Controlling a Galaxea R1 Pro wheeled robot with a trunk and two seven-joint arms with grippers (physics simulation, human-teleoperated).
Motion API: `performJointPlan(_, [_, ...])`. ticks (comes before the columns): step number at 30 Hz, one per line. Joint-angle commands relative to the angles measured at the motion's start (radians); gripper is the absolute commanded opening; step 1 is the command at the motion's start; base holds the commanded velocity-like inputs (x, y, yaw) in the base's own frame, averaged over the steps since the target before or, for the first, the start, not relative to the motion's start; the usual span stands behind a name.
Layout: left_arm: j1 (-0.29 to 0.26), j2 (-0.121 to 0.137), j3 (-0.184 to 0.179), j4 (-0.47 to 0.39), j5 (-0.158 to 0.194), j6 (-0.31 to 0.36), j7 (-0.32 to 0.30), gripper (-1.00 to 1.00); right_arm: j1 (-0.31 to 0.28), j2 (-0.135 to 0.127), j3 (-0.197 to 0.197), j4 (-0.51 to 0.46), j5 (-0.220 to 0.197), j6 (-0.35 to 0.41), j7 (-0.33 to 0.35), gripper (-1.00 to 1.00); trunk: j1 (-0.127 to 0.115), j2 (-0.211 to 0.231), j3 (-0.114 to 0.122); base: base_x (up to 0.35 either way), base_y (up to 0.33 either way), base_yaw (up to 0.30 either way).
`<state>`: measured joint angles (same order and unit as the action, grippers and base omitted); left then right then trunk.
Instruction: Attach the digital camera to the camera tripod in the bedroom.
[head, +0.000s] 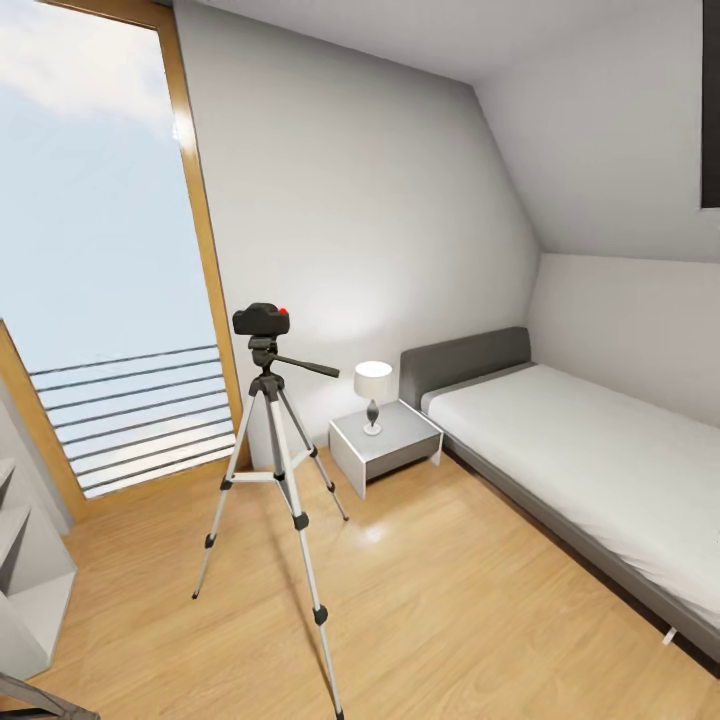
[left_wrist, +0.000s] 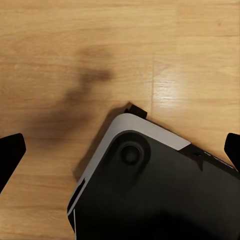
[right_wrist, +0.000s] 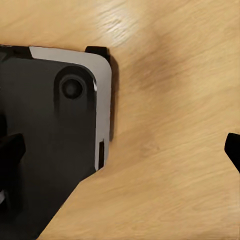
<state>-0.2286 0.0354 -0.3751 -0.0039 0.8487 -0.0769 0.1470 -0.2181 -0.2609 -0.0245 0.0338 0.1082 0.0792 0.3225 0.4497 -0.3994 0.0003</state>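
At ten o'clock by the window, the digital camera (head: 261, 319) sits atop the camera tripod (head: 272, 470), seemingly attached; both grippers' fingers (left_wrist: 10, 150) spread, empty

R wrist cam looks down at light wood plank floor (right_wrist: 170, 125). Right claw (right_wrist: 122, 150) is spread wide w/ nothing between; one black fingertip (right_wrist: 11, 150) over the robot base (right_wrist: 50, 125), a dark body w/ pale grey rim & round recess, resting on floor.

A home bedroom: low bed (head: 600, 450), nightstand (head: 385, 445) with lamp (head: 373, 393), wood floor (head: 450, 600).
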Motion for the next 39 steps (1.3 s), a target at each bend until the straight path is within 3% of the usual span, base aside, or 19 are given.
performJointPlan(1, [0.0,0.0,-0.008,0.0,0.007,-0.001,0.003,1.0,0.013,0.008,-0.003,0.001,-0.009,-0.009,-0.009,1.0,0.0,-0.001,0.0,0.0,0.0,0.0])
performJointPlan(4, [0.0,0.001,-0.008,0.001,0.008,-0.001,0.003,1.0,0.046,0.028,-0.004,0.001,-0.039,-0.025,-0.036,1.0,0.0,-0.001,0.0,0.0,0.0,0.0])
performJointPlan(15, [0.0,0.002,-0.01,0.001,0.006,0.0,0.003,1.0,0.055,0.044,-0.004,0.0,-0.042,-0.055,-0.081,1.0,0.0,-0.001,0.0,0.0,0.0,0.0])
performJointPlan(19, [0.0,0.003,-0.01,0.0,0.006,-0.001,0.003,1.0,0.055,0.061,-0.005,0.0,-0.043,-0.066,-0.116,1.0,0.0,-0.001,0.0,0.0,0.0,0.0])
performJointPlan(30, [0.0,0.005,-0.015,-0.005,-0.003,-0.001,0.004,1.0,0.056,0.07,-0.006,0.0,-0.045,-0.069,-0.129,1.0,0.0,-0.001,0.0,0.0,0.0,0.0])
performJointPlan(39, [0.0,0.006,-0.016,-0.005,-0.003,-0.001,0.003,1.0,0.056,0.092,-0.006,0.0,-0.048,-0.106,-0.134,1.0,0.0,-0.001,0.003,0.0,0.0,0.0])
